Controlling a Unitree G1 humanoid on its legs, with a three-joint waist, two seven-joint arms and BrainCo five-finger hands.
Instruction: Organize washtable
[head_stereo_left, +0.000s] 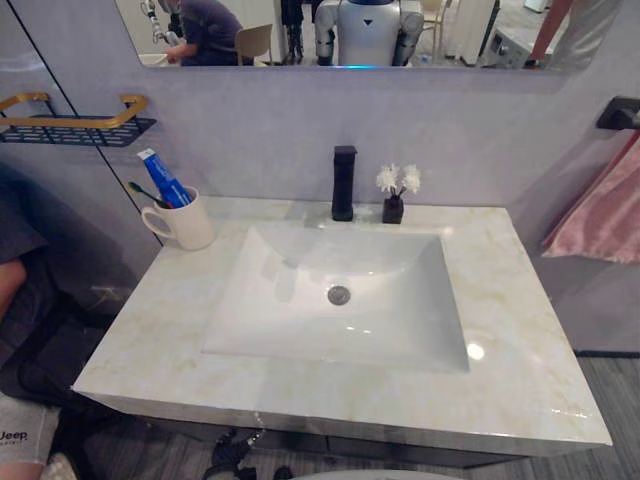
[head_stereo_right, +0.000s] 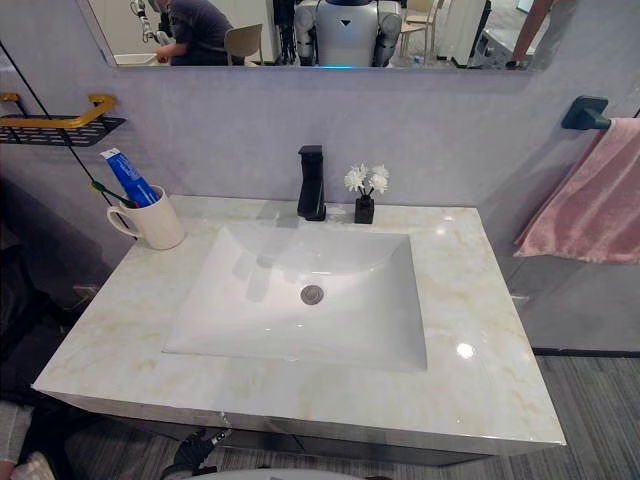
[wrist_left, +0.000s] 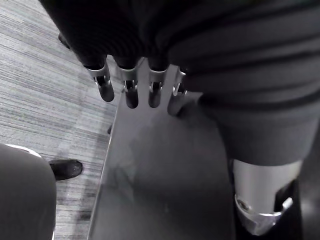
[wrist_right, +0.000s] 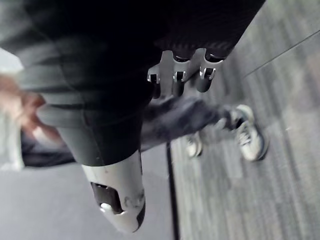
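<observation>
1. Cream-veined marble washtable (head_stereo_left: 520, 330) with a white rectangular basin fills the frame's centre, its long axis running left to right.
2. A white ceramic mug (head_stereo_left: 190, 225) stands at its upper left corner. The blue toothpaste tube (head_stereo_left: 163, 178) inside leans, its top pointing up-left.
3. A black square faucet (head_stereo_left: 343, 183) stands upright at top centre.
4. The left hand (wrist_left: 131, 90) hangs with loosely straight fingers, holding nothing.
5. The right hand (wrist_right: 177, 80) is likewise relaxed and empty.

- A pale grey wall (head_stereo_left: 480, 130) backs the marble washtable (head_stereo_left: 520, 300), with a mirror (head_stereo_left: 290, 35) mounted above.
- A black shelf (head_stereo_left: 75, 130) with a gold rail hangs at left.
- A pink towel (head_stereo_right: 590, 200) drapes from a dark hook (head_stereo_right: 585, 112) at right.
- Grey striped floor (head_stereo_right: 590, 400) runs below.
</observation>
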